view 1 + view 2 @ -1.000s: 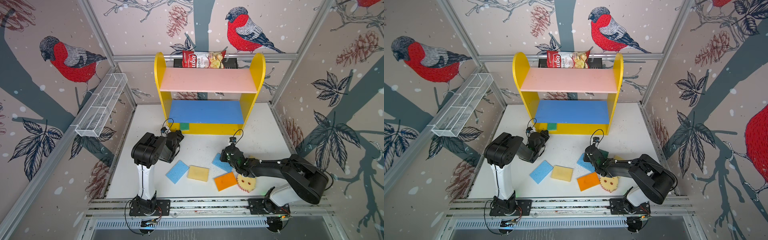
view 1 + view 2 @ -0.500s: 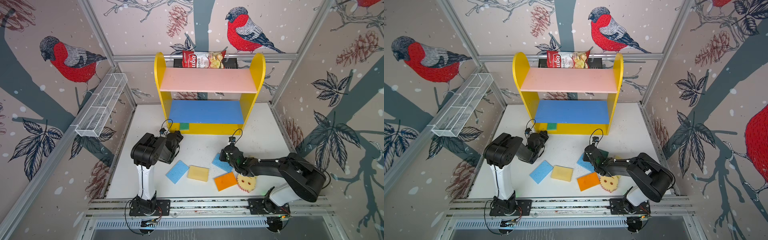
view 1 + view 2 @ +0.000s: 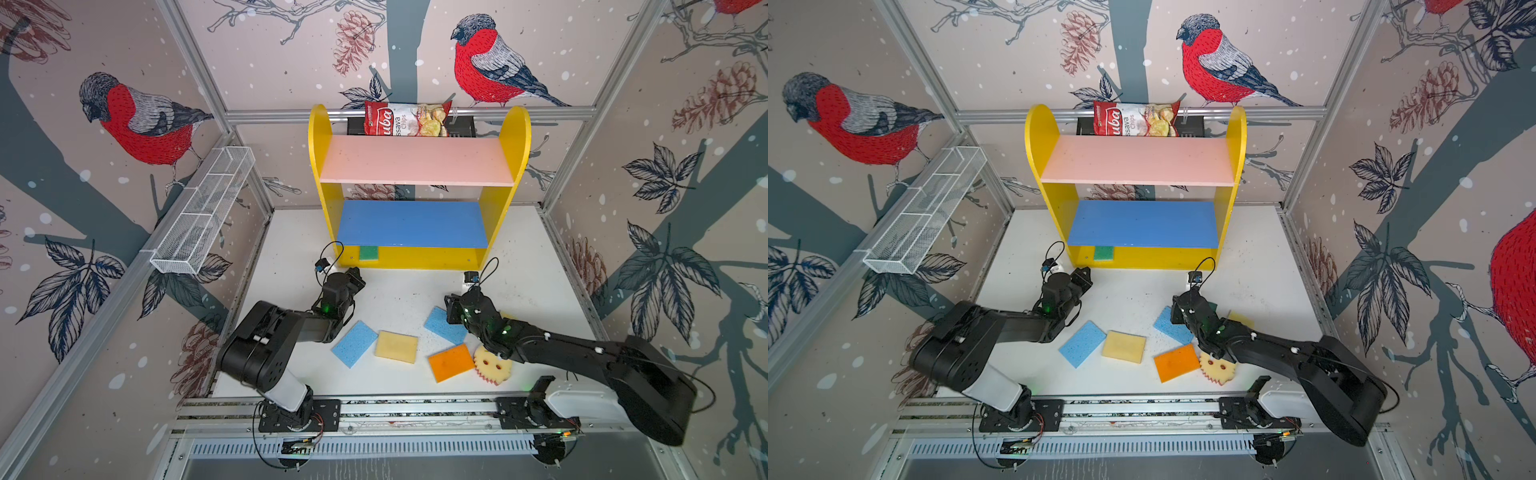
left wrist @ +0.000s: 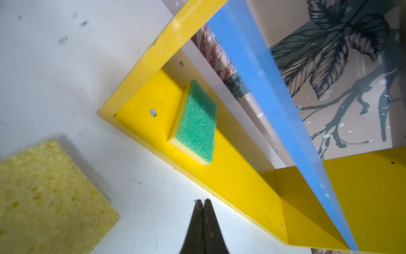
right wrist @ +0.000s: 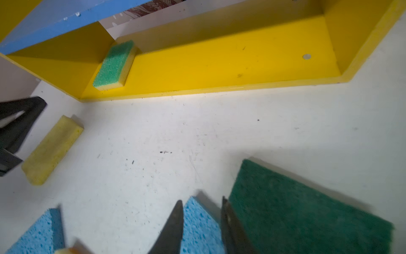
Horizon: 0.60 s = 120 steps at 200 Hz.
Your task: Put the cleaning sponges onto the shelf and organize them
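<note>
Dark-green sponge (image 5: 307,211) beside right hand (image 5: 202,199); overhead, perhaps arm-hidden

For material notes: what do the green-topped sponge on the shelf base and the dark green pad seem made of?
Green-topped sponge: likely matte open-pored foam, green layer over yellow, pores visible. Dark green pad: probably fibrous scouring fleece, dull and flat; blurred, so unsure.

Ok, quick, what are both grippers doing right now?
Left gripper: closed, holding nothing.
Right gripper: open, empty, over a blue sponge.
</note>
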Each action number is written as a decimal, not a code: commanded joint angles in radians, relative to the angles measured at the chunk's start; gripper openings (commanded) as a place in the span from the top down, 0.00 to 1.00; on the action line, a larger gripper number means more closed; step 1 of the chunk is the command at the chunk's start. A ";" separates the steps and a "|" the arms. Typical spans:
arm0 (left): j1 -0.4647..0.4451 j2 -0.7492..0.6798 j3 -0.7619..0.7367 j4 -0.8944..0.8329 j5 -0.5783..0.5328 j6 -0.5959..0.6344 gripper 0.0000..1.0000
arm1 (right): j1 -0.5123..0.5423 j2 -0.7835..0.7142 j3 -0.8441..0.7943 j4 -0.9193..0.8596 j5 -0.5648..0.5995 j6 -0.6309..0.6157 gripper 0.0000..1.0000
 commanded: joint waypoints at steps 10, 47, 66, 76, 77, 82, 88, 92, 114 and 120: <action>-0.001 -0.153 -0.004 -0.217 0.043 0.107 1.00 | 0.007 -0.060 -0.018 -0.152 -0.005 -0.085 0.56; -0.001 -0.322 -0.011 -0.429 0.080 0.149 0.97 | 0.029 -0.052 -0.050 -0.119 -0.123 -0.127 0.57; -0.004 -0.399 -0.040 -0.502 0.070 0.156 0.94 | 0.066 0.015 -0.031 -0.098 -0.154 -0.144 0.64; -0.004 -0.442 -0.067 -0.521 0.061 0.149 0.94 | 0.088 0.069 -0.014 -0.087 -0.159 -0.148 0.70; -0.004 -0.445 -0.070 -0.523 0.060 0.148 0.94 | 0.090 0.075 -0.012 -0.086 -0.161 -0.147 0.71; -0.004 -0.468 -0.083 -0.533 0.056 0.141 0.93 | 0.095 0.099 -0.001 -0.079 -0.173 -0.145 0.73; -0.004 -0.492 -0.096 -0.546 0.053 0.135 0.93 | 0.097 0.127 0.011 -0.070 -0.193 -0.138 0.75; -0.004 -0.509 -0.103 -0.554 0.050 0.130 0.92 | 0.099 0.143 0.017 -0.061 -0.207 -0.133 0.76; -0.010 -0.572 -0.137 -0.579 0.047 0.122 0.91 | 0.118 0.240 0.063 0.008 -0.252 -0.119 0.76; -0.013 -0.580 -0.145 -0.580 0.047 0.122 0.91 | 0.125 0.272 0.084 0.026 -0.255 -0.116 0.76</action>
